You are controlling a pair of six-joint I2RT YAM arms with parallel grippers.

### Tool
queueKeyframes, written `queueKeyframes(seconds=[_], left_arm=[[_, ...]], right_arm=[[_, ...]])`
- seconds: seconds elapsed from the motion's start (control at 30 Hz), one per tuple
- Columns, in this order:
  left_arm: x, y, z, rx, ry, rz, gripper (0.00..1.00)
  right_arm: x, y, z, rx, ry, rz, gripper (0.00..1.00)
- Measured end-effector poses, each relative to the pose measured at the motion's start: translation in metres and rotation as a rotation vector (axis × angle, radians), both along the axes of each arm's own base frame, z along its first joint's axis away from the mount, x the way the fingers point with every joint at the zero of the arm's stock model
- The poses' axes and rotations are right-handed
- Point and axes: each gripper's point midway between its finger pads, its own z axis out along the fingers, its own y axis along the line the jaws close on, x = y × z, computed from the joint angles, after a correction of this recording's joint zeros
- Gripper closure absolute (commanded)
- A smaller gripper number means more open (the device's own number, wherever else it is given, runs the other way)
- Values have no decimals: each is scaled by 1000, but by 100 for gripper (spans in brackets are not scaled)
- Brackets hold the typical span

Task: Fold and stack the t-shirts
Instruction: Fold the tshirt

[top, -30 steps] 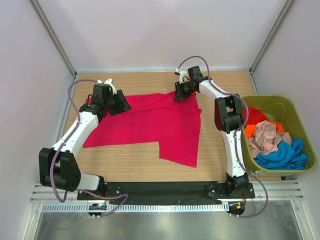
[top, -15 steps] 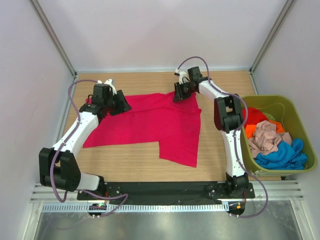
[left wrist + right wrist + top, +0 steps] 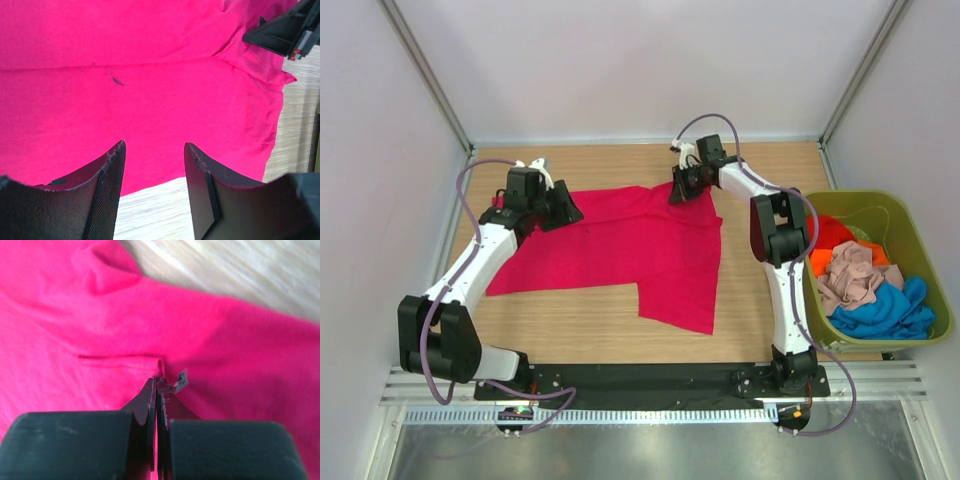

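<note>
Right, I see crimson t-shirt spread flat on table, one flap reaching toward 6 o'clock. Tub at 3 o'clock holds blue t-shirt, beige-pink t-shirt, orange-red t-shirt. Left gripper at 10 o'clock over shirt corner, fingers apart. Right gripper at 1 o'clock, fingers pinched tight on crimson t-shirt's far edge.

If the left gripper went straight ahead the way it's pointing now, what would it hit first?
Most likely the large crimson-red cloth t-shirt, which fills the view ahead of the open left gripper.
</note>
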Motion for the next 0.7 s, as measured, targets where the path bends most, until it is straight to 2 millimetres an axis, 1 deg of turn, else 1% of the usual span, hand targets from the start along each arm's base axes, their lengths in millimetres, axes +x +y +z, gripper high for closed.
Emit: queueKeyframes(seconds=[0.1,0.2,0.3,0.4,0.47,0.57,0.6,0.67,0.7], left_arm=[[0,0,0,0,0,0,48],[0,0,-1,-1,2,-1,48],[-1,-2,-1,-8,5,-7,48],[-2,-3,-1,-12,6,-10,48],[-2,-3,-1,-14,6,-12,48],[-2,-4,-1,-18,7,-16,47],[-2,-4,-1,-19,8,-17,47],[-3,-5,-1,-22,9,-21,47],[-3,-5,-1,-23,10,-22,47]], right_arm=[[-8,-4,10,-8,-8,-11,99],[-14,-6,34,3,-49,-19,99],[-19,-3,55,18,-93,-19,99],[-27,2,66,25,-117,-10,99],[-34,6,66,23,-118,0,99],[-50,12,53,4,-93,11,99],[-55,13,48,-4,-82,10,96],[-61,15,41,-17,-59,1,86],[-62,15,39,-23,-55,-1,79]])
